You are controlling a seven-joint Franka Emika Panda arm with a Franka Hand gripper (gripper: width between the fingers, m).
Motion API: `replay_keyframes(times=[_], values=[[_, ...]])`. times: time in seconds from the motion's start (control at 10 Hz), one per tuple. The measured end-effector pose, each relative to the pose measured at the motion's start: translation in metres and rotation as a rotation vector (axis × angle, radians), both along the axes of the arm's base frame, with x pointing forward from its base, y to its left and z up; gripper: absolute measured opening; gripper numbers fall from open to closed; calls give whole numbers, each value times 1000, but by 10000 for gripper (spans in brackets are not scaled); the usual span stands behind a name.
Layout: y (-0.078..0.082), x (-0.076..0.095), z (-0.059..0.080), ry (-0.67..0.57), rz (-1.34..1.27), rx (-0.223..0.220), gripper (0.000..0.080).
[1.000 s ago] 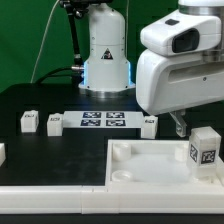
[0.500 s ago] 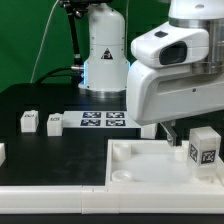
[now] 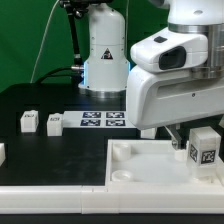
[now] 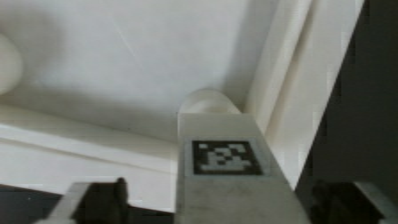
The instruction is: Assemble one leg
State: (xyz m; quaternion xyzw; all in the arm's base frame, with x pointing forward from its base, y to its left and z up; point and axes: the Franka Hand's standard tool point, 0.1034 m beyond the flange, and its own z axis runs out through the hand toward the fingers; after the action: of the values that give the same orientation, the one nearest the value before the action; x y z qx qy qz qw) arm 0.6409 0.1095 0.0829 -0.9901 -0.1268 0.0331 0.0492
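Straddling the upright leg [image 4: 221, 150] on the white panel [image 3: 140, 166] at the exterior view's right, your tool [image 4: 222, 203] gapes wide and empty, fingers [image 4: 102, 203] clear on both sides, likely so you can close squarely.

the marker board [image 3: 104, 121] is white with two rows of black-and-white square tags. the leg [image 3: 204, 150] off to the exterior view's right of it is white too, with a black pixel-pattern tag on its face. the big square piece [image 3: 140, 172] in front of the board is plain white, the table [image 3: 60, 150] under it black, and the backdrop [image 3: 30, 40] behind it green.
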Motion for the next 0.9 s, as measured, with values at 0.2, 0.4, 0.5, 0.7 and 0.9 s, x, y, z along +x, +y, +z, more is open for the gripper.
replay_keyframes(times=[0.2, 0.4, 0.5, 0.7, 0.9], values=[[0, 0, 0, 3, -27, -1, 290], [1, 0, 0, 8, -78, -1, 290], [2, 0, 0, 18, -186, -9, 290], [4, 0, -1, 23, -381, -21, 290], [8, -1, -1, 29, -634, -40, 291]])
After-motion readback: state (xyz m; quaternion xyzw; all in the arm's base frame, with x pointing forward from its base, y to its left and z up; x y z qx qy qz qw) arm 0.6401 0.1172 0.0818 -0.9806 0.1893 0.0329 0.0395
